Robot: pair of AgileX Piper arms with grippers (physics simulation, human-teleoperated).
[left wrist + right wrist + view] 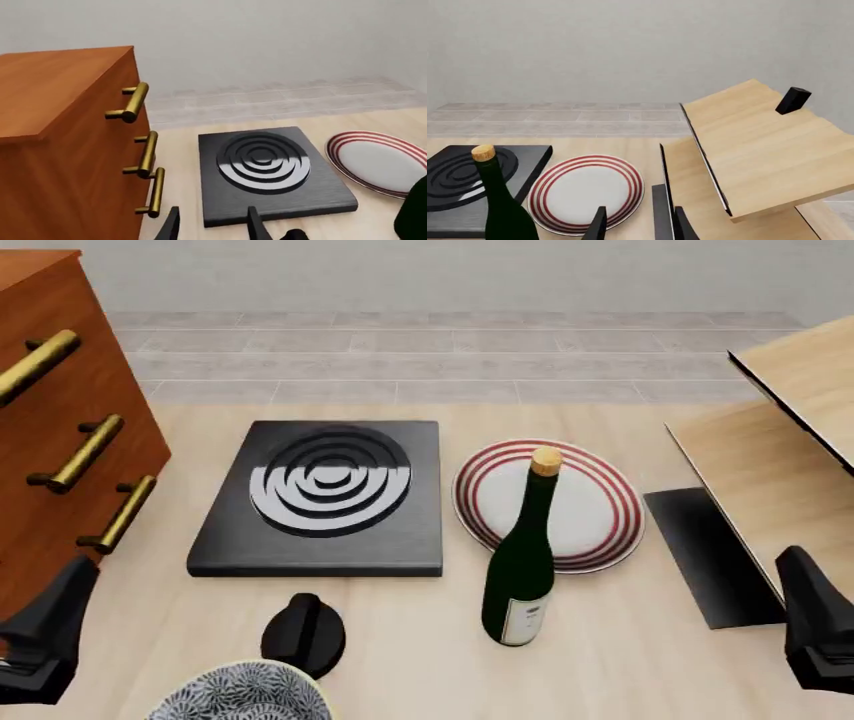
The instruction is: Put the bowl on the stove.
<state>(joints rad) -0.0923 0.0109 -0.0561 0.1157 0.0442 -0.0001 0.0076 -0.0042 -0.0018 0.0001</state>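
Observation:
The bowl point(243, 695), white with a dense dark-blue floral pattern, sits at the table's near edge left of centre, partly cut off in the front view. The stove point(327, 495) is a flat black slab with spiral rings, beyond the bowl; it also shows in the left wrist view point(270, 172) and the right wrist view point(474, 180). My left gripper point(47, 635) hangs at the near left, open and empty, its fingers point(257, 227) pointing toward the stove. My right gripper point(817, 628) hangs at the near right, open and empty point(639, 226). The bowl is out of both wrist views.
A black round knob point(304, 632) lies between bowl and stove. A green wine bottle point(523, 565) stands in front of a red-ringed plate point(587, 502). A wooden drawer cabinet point(60, 430) with brass handles stands left; a wooden rack point(787, 440) and a black slab point(707, 555) are at the right.

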